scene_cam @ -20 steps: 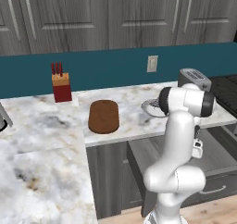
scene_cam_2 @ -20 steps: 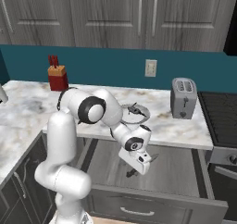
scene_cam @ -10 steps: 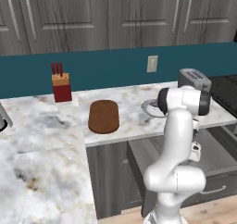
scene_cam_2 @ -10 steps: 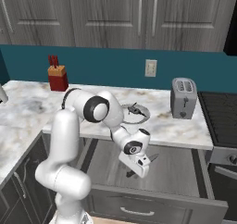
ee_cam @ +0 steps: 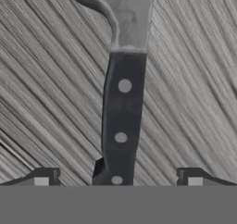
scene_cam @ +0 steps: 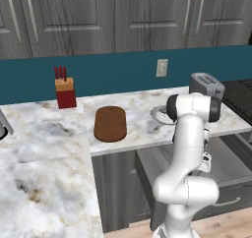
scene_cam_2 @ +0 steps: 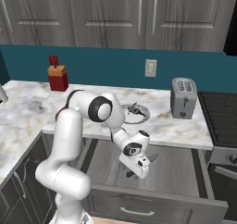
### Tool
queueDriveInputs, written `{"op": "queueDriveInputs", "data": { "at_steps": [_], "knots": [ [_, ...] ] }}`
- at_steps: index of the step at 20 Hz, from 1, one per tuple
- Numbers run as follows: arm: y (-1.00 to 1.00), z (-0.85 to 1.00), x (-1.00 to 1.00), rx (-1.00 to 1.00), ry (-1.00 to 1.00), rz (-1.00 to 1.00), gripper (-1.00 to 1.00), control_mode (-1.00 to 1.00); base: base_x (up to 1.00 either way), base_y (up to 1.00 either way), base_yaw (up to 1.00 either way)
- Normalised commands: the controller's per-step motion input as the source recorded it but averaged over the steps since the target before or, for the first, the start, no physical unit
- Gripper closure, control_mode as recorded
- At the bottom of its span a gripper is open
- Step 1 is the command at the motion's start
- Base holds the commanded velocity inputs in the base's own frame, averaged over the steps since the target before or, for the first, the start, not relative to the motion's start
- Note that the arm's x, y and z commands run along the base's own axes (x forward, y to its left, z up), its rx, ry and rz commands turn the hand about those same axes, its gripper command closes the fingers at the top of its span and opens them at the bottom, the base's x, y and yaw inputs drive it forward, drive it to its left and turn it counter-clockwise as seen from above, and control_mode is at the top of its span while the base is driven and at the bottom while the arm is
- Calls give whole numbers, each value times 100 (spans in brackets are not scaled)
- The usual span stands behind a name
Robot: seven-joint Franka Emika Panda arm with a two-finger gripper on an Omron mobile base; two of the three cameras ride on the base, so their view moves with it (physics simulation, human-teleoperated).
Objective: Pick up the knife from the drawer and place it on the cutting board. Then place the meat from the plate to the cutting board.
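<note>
In the hand view the knife (ee_cam: 121,121) lies flat on the drawer's grey wood-grain floor (ee_cam: 194,79), its dark riveted handle towards me and its steel blade (ee_cam: 132,15) pointing away. My gripper (ee_cam: 118,179) is open, with one fingertip (ee_cam: 42,177) on each side of the handle's end and not touching it. From the right base view, the gripper (scene_cam_2: 139,171) hangs low inside the open drawer (scene_cam_2: 180,170). The brown cutting board (scene_cam: 110,124) lies bare on the counter. The plate (scene_cam_2: 144,118) sits by the counter edge with a small dark piece (scene_cam_2: 134,109) on it, too small to identify.
A red and tan knife block (scene_cam: 64,88) stands at the back wall left of the board. A silver toaster (scene_cam_2: 183,98) stands right of the plate, with a stove (scene_cam_2: 222,121) beyond it. The drawer front (scene_cam_2: 152,204) juts out towards the base.
The hand has sunk slightly lower into the drawer, closer to the knife. The jaws have stayed open and nothing else has moved.
</note>
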Motion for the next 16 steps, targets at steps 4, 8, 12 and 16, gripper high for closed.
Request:
{"op": "queueDriveInputs", "data": {
  "at_steps": [4,8,12,16],
  "knots": [
    [-3,-17,14,0,0,0,-100,-100,0,0,0],
    [0,-20,0,0,0,0,-100,-100,0,0,0],
    [0,-27,0,0,0,0,100,-100,0,0,0],
    [0,-35,0,0,0,0,100,-100,0,0,0]
  ]
}}
